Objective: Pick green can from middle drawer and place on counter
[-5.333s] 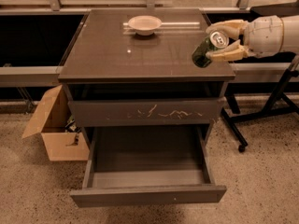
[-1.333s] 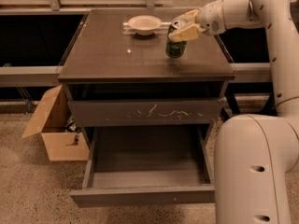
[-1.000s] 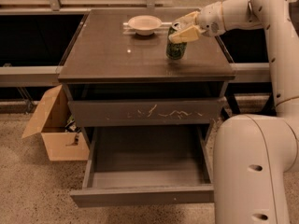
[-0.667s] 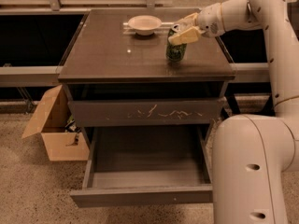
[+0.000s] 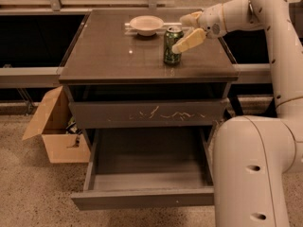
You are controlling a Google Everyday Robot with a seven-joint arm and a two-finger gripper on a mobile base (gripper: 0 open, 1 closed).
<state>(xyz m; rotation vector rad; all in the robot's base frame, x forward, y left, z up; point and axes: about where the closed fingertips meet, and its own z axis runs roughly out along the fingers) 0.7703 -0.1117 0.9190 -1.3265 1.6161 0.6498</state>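
The green can [image 5: 172, 45] stands upright on the counter [image 5: 113, 53], right of centre and just in front of the white bowl [image 5: 147, 24]. My gripper [image 5: 181, 34] is at the can's right side and is open. The near finger [image 5: 190, 40] crosses in front of the can's right edge, and the far finger [image 5: 190, 18] is behind it. The middle drawer [image 5: 149, 167] is pulled out below, and its grey inside holds nothing.
The drawer front with pale scratches [image 5: 147, 113] is closed above the open drawer. An open cardboard box [image 5: 56, 126] sits on the floor to the left of the cabinet. My arm's large white body [image 5: 251, 169] stands close to the open drawer's right side.
The can went from being gripped at the counter's right edge to standing on the counter. The fingers have since spread.
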